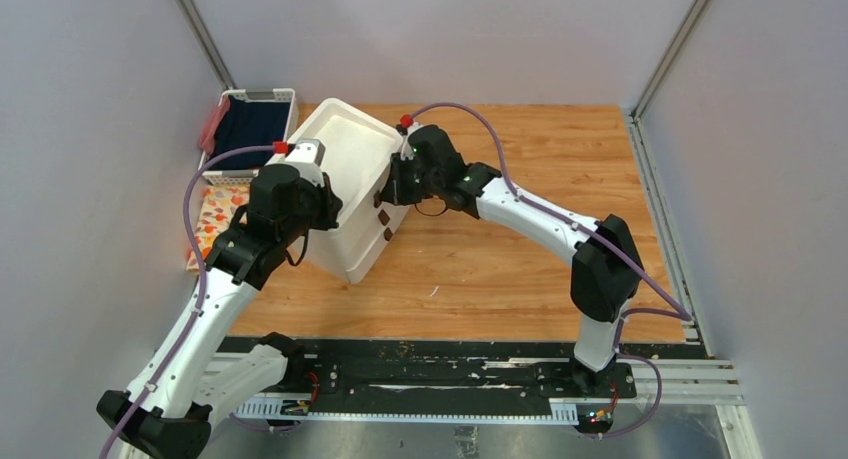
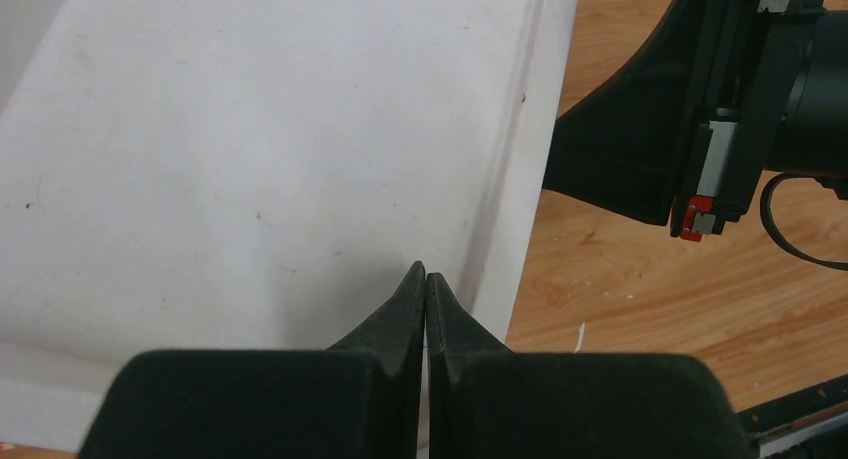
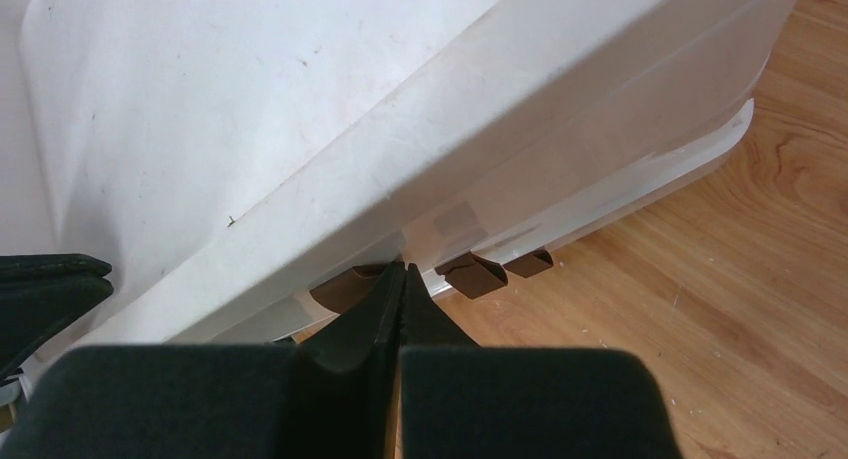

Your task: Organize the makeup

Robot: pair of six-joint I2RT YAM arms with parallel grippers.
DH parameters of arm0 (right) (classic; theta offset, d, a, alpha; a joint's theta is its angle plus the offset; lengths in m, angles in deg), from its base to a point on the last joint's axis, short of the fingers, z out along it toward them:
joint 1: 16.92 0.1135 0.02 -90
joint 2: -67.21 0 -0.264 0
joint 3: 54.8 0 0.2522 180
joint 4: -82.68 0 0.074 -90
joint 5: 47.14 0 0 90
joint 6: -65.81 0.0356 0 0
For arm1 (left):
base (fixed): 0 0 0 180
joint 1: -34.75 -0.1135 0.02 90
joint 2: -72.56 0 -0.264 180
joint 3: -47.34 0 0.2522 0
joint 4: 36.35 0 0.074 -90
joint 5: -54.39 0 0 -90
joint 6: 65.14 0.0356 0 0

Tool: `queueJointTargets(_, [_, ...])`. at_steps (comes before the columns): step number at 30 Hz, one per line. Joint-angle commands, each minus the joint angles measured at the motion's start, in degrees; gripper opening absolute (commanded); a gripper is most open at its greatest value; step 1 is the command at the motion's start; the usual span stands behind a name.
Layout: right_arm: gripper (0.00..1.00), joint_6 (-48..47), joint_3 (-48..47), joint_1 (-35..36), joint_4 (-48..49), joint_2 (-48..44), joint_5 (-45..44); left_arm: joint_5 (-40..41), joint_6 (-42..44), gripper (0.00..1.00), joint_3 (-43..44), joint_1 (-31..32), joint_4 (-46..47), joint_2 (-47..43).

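No makeup item shows in any view. The big white three-drawer box (image 1: 350, 164) stands at an angle on the wooden table. My left gripper (image 1: 328, 207) is shut and empty, its tips (image 2: 425, 277) over the box's top (image 2: 250, 159) near its right edge. My right gripper (image 1: 386, 193) is shut and empty, its tips (image 3: 403, 272) against the box's front (image 3: 560, 169), right beside the top brown knob (image 3: 348, 287). Two more knobs (image 3: 475, 275) show to the right of the tips. The drawers look closed.
A white basket (image 1: 292, 97) with dark blue cloth (image 1: 250, 127) stands at the back left, behind the box. A patterned cloth (image 1: 215, 214) lies left of the box. The right arm's black wrist (image 2: 650, 129) hangs close beside the box's front edge.
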Motion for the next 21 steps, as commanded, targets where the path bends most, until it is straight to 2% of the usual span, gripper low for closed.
queueJointTargets(1, [0.0, -1.06, -2.29, 1.95, 0.04, 0.93, 1.28, 0.85, 0.58, 0.0, -0.23, 0.38, -0.5, -1.43])
queueJointTargets(5, [0.0, -3.62, -1.41, 2.16, -2.81, -2.32, -2.74, 1.21, 0.73, 0.0, 0.23, 0.37, -0.49, -2.41])
queueJointTargets(9, [0.0, -7.76, -2.15, 2.94, -9.21, -6.12, -12.07, 2.11, 1.6, 0.0, 1.38, 0.37, -0.37, -3.62])
queueJointTargets(14, [0.11, -11.56, -0.24, 4.13, -12.77, -12.5, -23.4, 2.81, 1.96, 0.0, 2.93, 0.37, -1.31, -4.18])
queueJointTargets(21, [0.24, -13.98, 2.05, 5.09, -16.35, -18.89, -30.97, 3.08, 2.13, 0.0, 5.26, 0.43, -1.92, -4.87])
